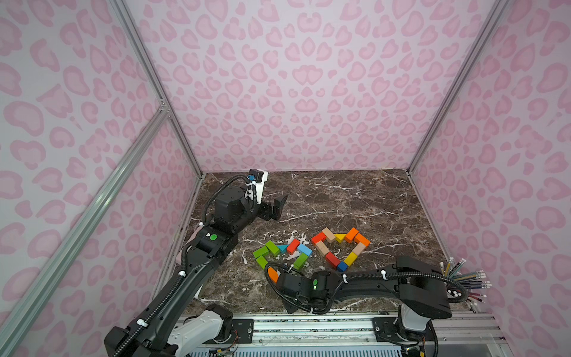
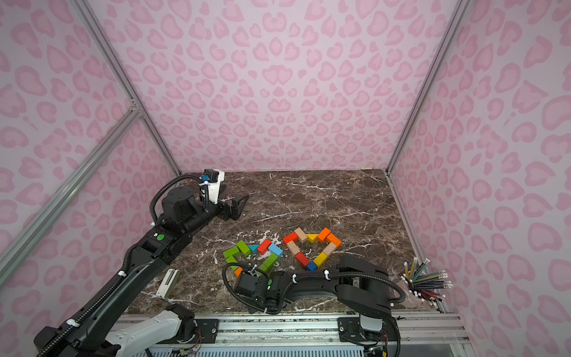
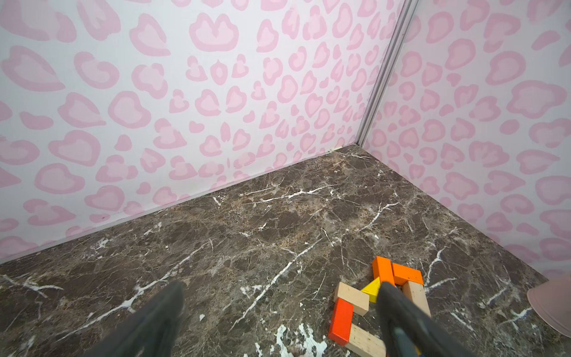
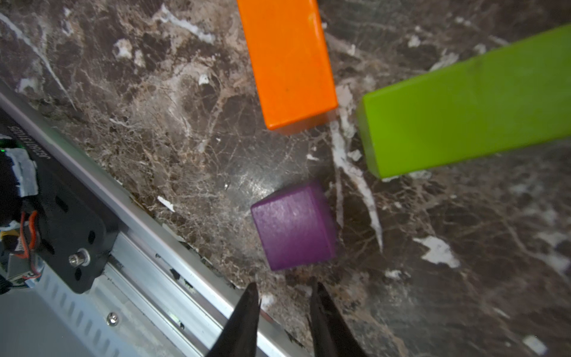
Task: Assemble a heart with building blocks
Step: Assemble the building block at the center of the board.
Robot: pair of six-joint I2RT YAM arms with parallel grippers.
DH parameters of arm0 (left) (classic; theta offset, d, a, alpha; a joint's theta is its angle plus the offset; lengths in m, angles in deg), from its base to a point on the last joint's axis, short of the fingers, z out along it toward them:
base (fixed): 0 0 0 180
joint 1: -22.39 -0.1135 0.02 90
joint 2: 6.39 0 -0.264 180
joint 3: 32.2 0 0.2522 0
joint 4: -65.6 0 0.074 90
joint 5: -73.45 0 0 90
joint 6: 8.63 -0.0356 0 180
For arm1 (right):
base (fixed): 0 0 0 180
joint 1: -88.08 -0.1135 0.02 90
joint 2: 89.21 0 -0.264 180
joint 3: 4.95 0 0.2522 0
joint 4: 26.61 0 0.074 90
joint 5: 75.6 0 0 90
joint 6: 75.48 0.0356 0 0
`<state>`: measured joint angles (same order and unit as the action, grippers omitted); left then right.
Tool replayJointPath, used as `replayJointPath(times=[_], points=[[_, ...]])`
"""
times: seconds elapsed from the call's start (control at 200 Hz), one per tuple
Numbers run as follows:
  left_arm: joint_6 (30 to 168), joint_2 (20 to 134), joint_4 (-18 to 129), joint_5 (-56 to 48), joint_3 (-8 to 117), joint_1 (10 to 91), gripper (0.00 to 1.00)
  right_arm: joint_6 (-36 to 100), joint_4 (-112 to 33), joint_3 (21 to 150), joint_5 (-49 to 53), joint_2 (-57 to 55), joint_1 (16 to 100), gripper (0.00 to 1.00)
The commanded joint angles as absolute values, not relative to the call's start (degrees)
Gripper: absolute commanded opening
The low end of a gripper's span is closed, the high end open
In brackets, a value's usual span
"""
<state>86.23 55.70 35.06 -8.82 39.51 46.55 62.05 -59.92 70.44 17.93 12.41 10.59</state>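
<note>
Two outlines of building blocks lie on the marble table. One is a heart of red, tan, yellow, orange and blue blocks. To its left is a group of green, teal, red and light blue blocks, with an orange block at its near end. In the right wrist view a purple cube lies just beyond my right gripper, nearer than the orange block and a green block. Its jaws stand narrowly apart, with nothing between them. My left gripper hovers wide open and empty at the back left.
A cup of coloured pencils stands at the right edge. A white object lies near the left arm. A metal rail runs along the front table edge, close to the purple cube. Pink patterned walls enclose three sides.
</note>
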Motion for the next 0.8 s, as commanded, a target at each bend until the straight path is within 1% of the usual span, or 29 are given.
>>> replayJointPath(times=[0.0,0.535,0.795], points=[[86.15,55.47,37.16,-8.28,39.64,46.39,0.99,64.94,-59.18,71.60,18.76,13.13,10.65,0.31],[86.20,55.52,37.27,-7.91,39.52,46.30,0.99,67.13,-55.93,71.47,18.94,13.97,12.57,0.31],[86.15,55.69,37.29,-7.84,39.48,46.22,0.99,68.05,-54.27,70.79,18.79,13.99,13.64,0.29]])
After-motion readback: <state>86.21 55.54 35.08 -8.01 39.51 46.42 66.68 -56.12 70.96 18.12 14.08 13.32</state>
